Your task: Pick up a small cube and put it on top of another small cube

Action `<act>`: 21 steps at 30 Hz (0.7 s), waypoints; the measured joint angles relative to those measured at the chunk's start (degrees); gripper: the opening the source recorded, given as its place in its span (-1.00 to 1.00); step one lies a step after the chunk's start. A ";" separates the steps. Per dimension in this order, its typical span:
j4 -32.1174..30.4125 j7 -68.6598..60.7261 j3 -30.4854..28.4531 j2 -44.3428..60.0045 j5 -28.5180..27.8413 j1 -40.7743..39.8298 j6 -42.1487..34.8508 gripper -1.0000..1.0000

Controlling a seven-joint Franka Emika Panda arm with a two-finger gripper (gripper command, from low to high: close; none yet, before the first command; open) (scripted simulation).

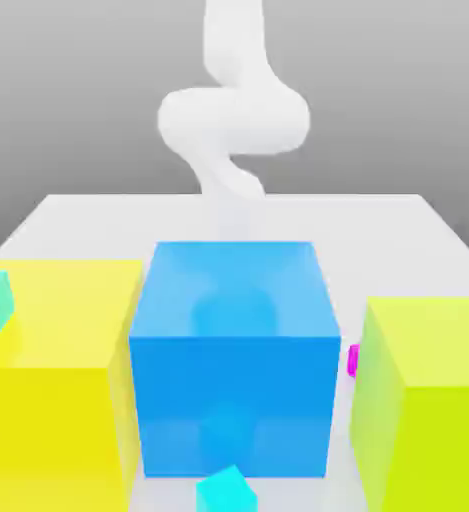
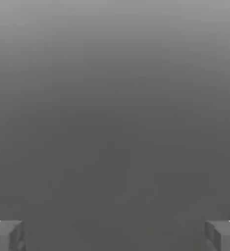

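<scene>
Beside blue block (image 1: 235, 350), magenta cube (image 1: 353, 360), unlabelled

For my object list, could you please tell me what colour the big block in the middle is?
The middle block is bright blue, flanked by yellow blocks; the exterior view shows it best.

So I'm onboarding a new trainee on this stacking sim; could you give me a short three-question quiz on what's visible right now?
1. True or false: the pincer is open with nothing between its fingers.
2. In the exterior view, which big block does the tiny magenta cube peek out beside: A) the yellow block at the view's left, B) the yellow-green block at the view's right?
3. Fill in: the cyan cube nearest the camera lies in front of the big ___ block.

Key: 1 true; 2 B; 3 blue.
</scene>
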 joint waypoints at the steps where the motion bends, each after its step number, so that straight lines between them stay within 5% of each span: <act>1: -0.36 -2.16 0.94 1.13 -0.22 1.87 1.05 0.00; 10: -5.96 -24.41 7.61 13.06 -1.74 19.28 11.34 0.00; 21: -20.09 -52.00 4.78 28.66 -0.26 32.39 21.79 0.00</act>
